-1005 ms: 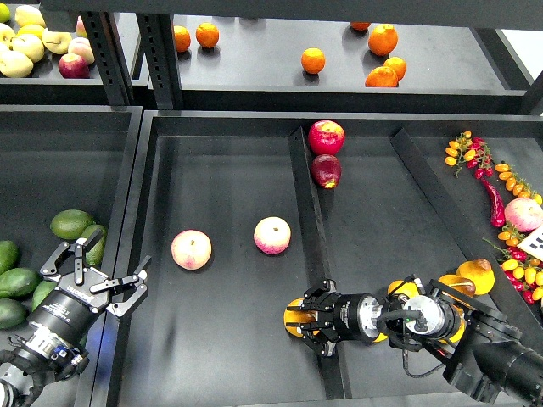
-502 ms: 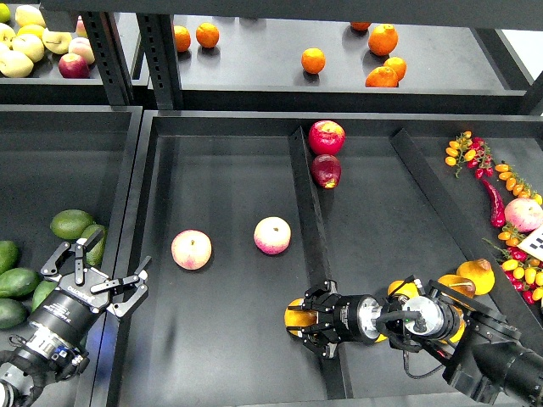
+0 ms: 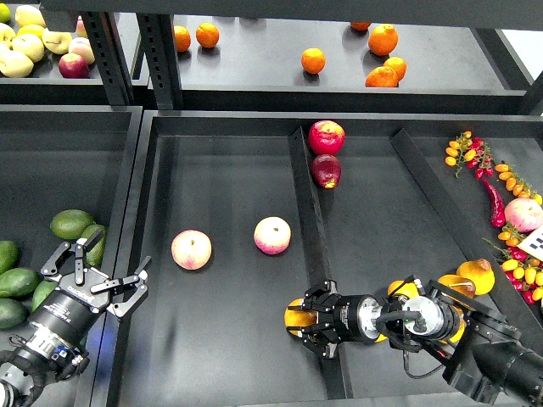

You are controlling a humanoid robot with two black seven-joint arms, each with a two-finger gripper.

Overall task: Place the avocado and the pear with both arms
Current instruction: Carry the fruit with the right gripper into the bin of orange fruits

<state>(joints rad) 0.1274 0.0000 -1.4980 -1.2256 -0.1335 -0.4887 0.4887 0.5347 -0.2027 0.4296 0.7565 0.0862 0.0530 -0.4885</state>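
My right gripper (image 3: 304, 320) clamped on the pear (image 3: 294, 316) beside the tray divider (image 3: 310, 222), my left gripper (image 3: 95, 275) spread wide near the avocados (image 3: 71, 224)

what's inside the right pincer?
The right pincer is closed around a yellow-orange fruit, the pear, beside the black divider. Only its left side shows; the rest, stem included, is hidden by the fingers.

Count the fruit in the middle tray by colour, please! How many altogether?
Pink-cream apples: 2
Red apples: 2
Golden pear, held in the right tool: 1
Total: 5, not counting yellow fruit partly hidden behind the right arm.
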